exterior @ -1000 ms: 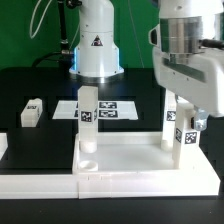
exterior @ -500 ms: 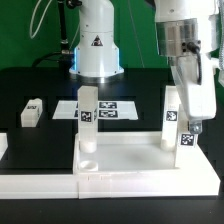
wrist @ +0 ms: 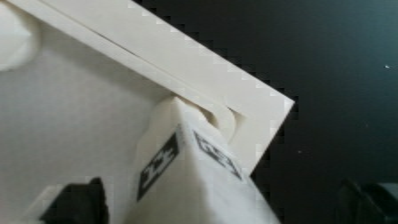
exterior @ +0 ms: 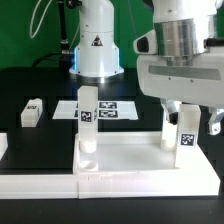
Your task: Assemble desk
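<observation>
**Pincer spread above the standing leg**

Exterior view: the pincer (exterior: pixel 189 118) stood released, straddling the upright leg (exterior: pixel 185 136) at the desk top's (exterior: pixel 150 160) near right corner, long axis vertical.

Wrist view: leg (wrist: pixel 187 160) directly below, between the fingertips (wrist: pixel 75 200).

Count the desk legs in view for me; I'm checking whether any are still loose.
4: one leg upright on the top's corner at the exterior view's left, one upright under the open gripper, one upright just behind that one, one lying loose on the table. Others may be hidden.
</observation>
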Motion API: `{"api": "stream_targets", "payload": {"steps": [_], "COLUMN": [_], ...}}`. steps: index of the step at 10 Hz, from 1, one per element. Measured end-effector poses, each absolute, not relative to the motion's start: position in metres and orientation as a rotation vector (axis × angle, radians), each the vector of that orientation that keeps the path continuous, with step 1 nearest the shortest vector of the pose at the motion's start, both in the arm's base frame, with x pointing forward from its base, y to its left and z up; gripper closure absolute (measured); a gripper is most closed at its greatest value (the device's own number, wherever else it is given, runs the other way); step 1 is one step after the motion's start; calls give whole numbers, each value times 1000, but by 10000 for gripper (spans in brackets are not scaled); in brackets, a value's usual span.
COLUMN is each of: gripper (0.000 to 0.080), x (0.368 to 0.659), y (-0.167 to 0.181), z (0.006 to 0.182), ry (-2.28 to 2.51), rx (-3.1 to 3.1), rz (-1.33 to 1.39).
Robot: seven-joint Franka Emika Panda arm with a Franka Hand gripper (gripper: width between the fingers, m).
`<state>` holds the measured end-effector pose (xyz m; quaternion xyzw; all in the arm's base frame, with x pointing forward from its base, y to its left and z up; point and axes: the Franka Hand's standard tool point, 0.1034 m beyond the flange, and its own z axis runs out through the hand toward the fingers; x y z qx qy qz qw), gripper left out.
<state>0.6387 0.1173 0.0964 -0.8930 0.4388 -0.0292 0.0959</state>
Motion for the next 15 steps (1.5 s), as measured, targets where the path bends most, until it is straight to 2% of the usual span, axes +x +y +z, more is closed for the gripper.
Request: {"api": "stream_targets", "payload": {"steps": [2,3,4,5,6,7,8,9,11,15], "gripper": [151,151,151,201,201,376,376,505,505,507], "x": [639,640,641,641,641,641,640,640,640,641], "y": [116,115,113,113,113,113,113,110,109,111], "z": [96,101,102,100,100,100,100,99,99,99], "ry": [1148,660,575,640,647,662,792,881,1098,2044], "rx": [-2720,-2961,-2995,-2976,-2974,-2970,-2933,-2907,-2826,-2195], "rz": [-104,-180,-194,-186,-186,-185,-176,-169,-157,49]}}
